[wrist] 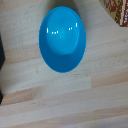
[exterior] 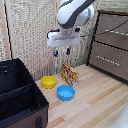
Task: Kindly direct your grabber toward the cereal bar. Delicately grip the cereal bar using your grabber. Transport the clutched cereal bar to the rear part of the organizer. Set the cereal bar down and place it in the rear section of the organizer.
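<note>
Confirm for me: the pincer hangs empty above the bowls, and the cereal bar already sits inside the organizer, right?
Not quite. The pincer does hang empty above the bowls, but the cereal bar is on the wooden table behind the blue bowl, outside the organizer. The exterior view shows this.

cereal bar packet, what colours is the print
Yellow, red and dark print on the cereal bar; clearest in the exterior view.

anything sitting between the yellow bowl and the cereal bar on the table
No. In the exterior view only a narrow strip of bare wooden table separates the yellow bowl from the cereal bar; the blue bowl lies nearer the camera.
</note>
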